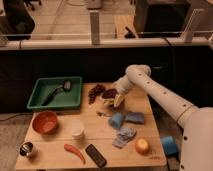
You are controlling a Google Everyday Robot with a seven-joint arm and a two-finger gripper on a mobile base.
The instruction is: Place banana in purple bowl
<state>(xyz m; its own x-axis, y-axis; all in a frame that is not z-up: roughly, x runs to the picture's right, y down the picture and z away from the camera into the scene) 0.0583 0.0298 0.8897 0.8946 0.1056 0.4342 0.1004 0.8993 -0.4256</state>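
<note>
Surface: light wooden surface [102, 135], dark partition and glass rail behind.
Front edge: black rectangular remote [95, 155], curved red-orange vegetable [74, 151], small metal cup [27, 149], round orange-yellow fruit [142, 145].
Middle: white cup [77, 129], orange-red bowl [44, 122], crumpled blue cloths [125, 125].
Far side: green plastic tray [56, 93], dark bunch of grapes [95, 92].
Task things: pale yellow banana [119, 99] held over small dark purple bowl [109, 94], just beside the grapes.
End effector: end effector [117, 96] closed around the banana, above the bowl.
</note>
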